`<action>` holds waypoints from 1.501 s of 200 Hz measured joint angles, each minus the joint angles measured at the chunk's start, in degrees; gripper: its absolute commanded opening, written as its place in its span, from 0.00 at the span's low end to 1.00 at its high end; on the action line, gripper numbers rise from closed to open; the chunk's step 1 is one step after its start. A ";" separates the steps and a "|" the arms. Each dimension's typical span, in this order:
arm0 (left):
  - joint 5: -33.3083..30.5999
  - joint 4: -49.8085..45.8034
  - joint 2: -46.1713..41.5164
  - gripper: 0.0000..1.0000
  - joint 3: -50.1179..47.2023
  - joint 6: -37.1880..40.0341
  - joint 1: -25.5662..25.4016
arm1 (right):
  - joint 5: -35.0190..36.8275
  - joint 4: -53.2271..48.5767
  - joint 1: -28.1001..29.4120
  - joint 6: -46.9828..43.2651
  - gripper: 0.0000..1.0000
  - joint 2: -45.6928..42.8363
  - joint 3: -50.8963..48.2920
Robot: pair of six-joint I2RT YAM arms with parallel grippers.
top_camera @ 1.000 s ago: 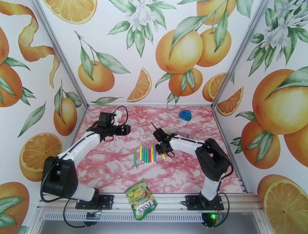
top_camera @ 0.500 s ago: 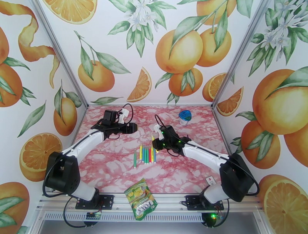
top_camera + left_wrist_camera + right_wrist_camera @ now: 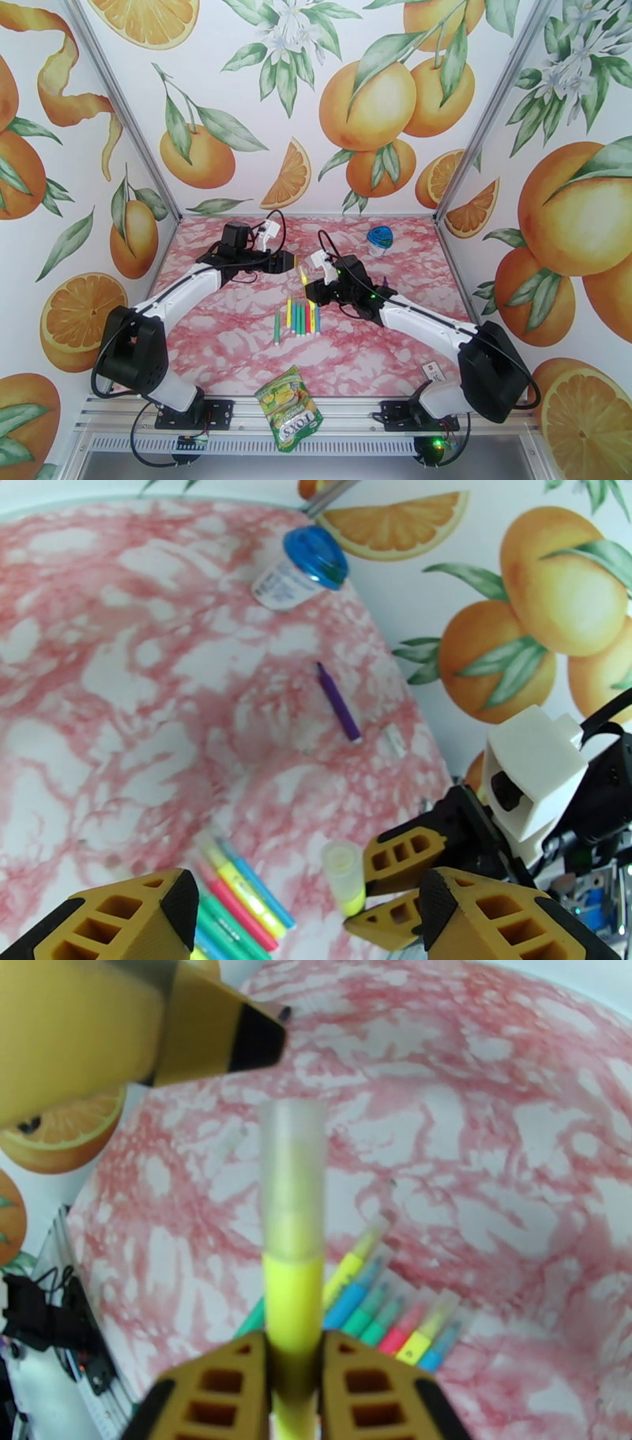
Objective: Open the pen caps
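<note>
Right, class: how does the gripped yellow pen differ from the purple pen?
The yellow pen is clamped in the right gripper, off the table; the purple pen lies loose on it. The yellow pen sits close to the open left gripper; the purple pen lies apart from both grippers. Both are thin markers.

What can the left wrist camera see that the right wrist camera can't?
Left wrist view has the blue-lidded container and a purple pen lying by itself. Right wrist view has black cables past the edge of the pink table. Both have the yellow pen pinched in the right fingers, its clear cap still on, the row of pens and that table.
</note>
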 measured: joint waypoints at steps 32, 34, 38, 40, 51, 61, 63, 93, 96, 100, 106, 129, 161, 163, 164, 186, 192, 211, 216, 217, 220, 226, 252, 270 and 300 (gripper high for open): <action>0.98 0.28 0.90 0.74 0.66 -0.02 -0.83 | -0.74 1.79 0.00 0.04 0.19 -0.09 -0.11; 1.03 0.28 0.96 0.74 0.70 0.00 -0.90 | -0.74 1.84 0.00 0.04 0.19 -0.11 -0.11; 1.09 0.33 1.05 0.73 0.76 0.00 -0.92 | -0.83 2.01 0.00 0.04 0.19 -0.17 -0.11; 1.14 0.35 1.11 0.73 0.81 -0.02 -0.94 | -0.85 2.10 0.00 0.04 0.19 -0.24 -0.11; 1.42 0.44 1.42 0.72 1.05 -0.07 -1.18 | -1.07 2.56 0.00 0.07 0.19 -0.57 -0.11; 1.57 0.50 1.68 0.70 1.29 -0.11 -1.38 | -1.20 3.10 0.00 0.15 0.19 -0.79 -0.11; 1.62 0.50 1.73 0.70 1.33 -0.11 -1.46 | -1.27 3.19 0.00 0.15 0.19 -0.87 -0.11; 2.47 0.57 2.27 0.66 2.19 -0.50 -2.10 | -1.33 3.80 0.00 0.17 0.19 -1.07 -0.11; 2.51 0.57 2.32 0.65 2.27 -0.46 -2.19 | -1.33 3.80 0.00 0.20 0.19 -1.07 -0.11; 2.64 0.59 2.36 0.65 2.38 -0.66 -2.25 | -1.33 3.80 0.00 0.17 0.19 -1.07 -0.11; 2.82 0.57 2.47 0.63 2.49 -0.72 -2.34 | -1.36 3.82 0.00 0.20 0.19 -1.07 -0.11; 3.32 0.57 2.89 0.57 2.93 -1.01 -2.78 | -1.36 4.20 0.00 0.20 0.19 -1.07 -0.11; 3.93 0.55 3.48 0.51 3.37 -1.07 -3.17 | -1.40 4.72 0.00 0.20 0.19 -1.07 -0.11; 3.96 0.55 3.52 0.51 3.41 -1.03 -3.17 | -1.40 4.74 0.00 0.20 0.19 -1.07 -0.11; 3.93 0.55 3.52 0.51 3.41 -1.05 -3.17 | -1.40 4.74 0.00 0.20 0.19 -1.07 -0.11; 4.13 0.52 3.63 0.47 3.67 -1.07 -3.41 | -1.75 4.81 0.00 0.20 0.19 -1.07 -0.11; 4.17 0.52 3.63 0.46 3.74 -1.07 -3.43 | -1.77 4.81 0.00 0.20 0.19 -1.07 -0.11; 4.31 0.50 3.63 0.41 3.91 -1.03 -3.43 | -1.79 4.81 0.00 0.20 0.19 -1.07 -0.11; 4.33 0.48 3.63 0.40 3.98 -1.05 -3.43 | -1.81 4.81 0.00 0.20 0.19 -1.07 -0.11; 4.35 0.50 3.63 0.39 3.98 -1.01 -3.43 | -1.81 4.81 0.00 0.20 0.19 -1.07 -0.11; 4.33 0.48 3.63 0.38 4.00 -1.03 -3.43 | -1.86 4.81 0.00 0.20 0.19 -1.07 -0.11; 4.35 0.46 3.63 0.36 4.07 -1.03 -3.43 | -1.99 4.81 0.00 0.20 0.19 -1.07 -0.11; 4.35 0.39 3.65 0.27 4.22 -0.94 -3.43 | -2.19 4.85 0.00 0.20 0.19 -1.07 -0.11; 4.37 0.33 3.65 0.23 4.39 -1.07 -3.48 | -2.19 4.98 0.00 0.20 0.19 -1.07 -0.11; 4.55 0.39 3.72 0.10 4.74 -1.09 -3.56 | -2.16 5.35 0.00 0.24 0.21 -1.05 -0.11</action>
